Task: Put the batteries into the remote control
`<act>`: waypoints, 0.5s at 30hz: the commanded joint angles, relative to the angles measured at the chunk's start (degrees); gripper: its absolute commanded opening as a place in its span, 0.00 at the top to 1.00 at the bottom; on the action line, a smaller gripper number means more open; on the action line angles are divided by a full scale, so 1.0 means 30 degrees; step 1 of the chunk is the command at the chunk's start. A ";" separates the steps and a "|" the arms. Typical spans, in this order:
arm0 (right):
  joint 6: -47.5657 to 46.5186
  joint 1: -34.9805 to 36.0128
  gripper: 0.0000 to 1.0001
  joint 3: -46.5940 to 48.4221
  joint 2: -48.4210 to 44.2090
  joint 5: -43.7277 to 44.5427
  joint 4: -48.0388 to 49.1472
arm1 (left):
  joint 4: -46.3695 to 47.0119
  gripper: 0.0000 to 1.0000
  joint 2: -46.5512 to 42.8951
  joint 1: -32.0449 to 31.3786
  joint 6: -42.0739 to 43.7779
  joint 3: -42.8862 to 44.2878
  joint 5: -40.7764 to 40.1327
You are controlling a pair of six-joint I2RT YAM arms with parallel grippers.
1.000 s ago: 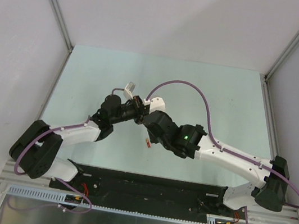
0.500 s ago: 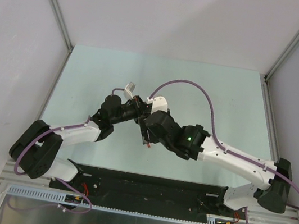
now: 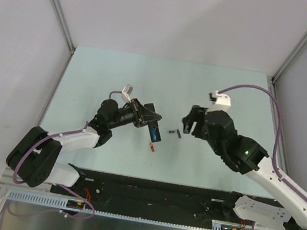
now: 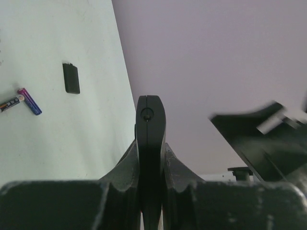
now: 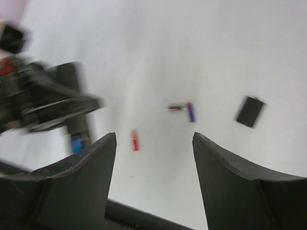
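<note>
Left gripper (image 4: 150, 163) clamped on remote control (image 4: 150, 120), held above table (image 3: 102, 72), blue battery (image 3: 154, 132) showing in it. Right gripper (image 5: 153, 140) wide open, holding nothing. Red-orange battery (image 5: 135, 140) and purple-blue battery (image 5: 191, 112) lie loose on table, the latter between both grippers.

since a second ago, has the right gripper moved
Yes. The right gripper has swung rightward in the top view, away from the red-orange battery, which stayed put; its jaws stand open.

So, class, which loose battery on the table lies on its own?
The red-orange battery: it lies alone near the end of the remote control, while the other two batteries lie together as a pair further right.
</note>
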 commanded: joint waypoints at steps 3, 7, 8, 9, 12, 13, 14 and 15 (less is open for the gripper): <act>0.0732 -0.4083 0.33 -0.4281 0.0086 -0.2201 0.1799 | 0.5732 1.00 -0.1917 0.1028 -0.0426 -0.2487 0.2361; -0.0615 -0.4465 0.34 -0.5457 0.1665 -0.2698 0.3295 | 0.7493 1.00 -0.3030 0.1028 -0.0866 -0.4567 0.1690; -0.1082 -0.4465 0.34 -0.5457 0.2076 -0.2758 0.3412 | 0.7991 1.00 -0.3409 0.1057 -0.1185 -0.5528 0.1050; -0.1260 -0.4465 0.34 -0.5457 0.2950 -0.2874 0.3472 | 0.9156 1.00 -0.3500 0.1057 -0.1334 -0.5973 0.0840; -0.1817 -0.4465 0.37 -0.5457 0.4387 -0.3285 0.3998 | 1.1499 1.00 -0.3560 0.1057 -0.2066 -0.7147 0.0633; -0.1935 -0.4465 0.39 -0.5457 0.4684 -0.3460 0.4289 | 1.2033 1.00 -0.3472 0.1086 -0.2271 -0.7323 0.0720; -0.2110 -0.4436 0.42 -0.5457 0.4977 -0.3636 0.4495 | 1.2416 1.00 -0.3442 0.1086 -0.2534 -0.7412 0.0924; -0.2489 -0.4436 0.43 -0.5457 0.5502 -0.3840 0.4759 | 1.3057 1.00 -0.3268 0.1086 -0.2652 -0.7413 0.1506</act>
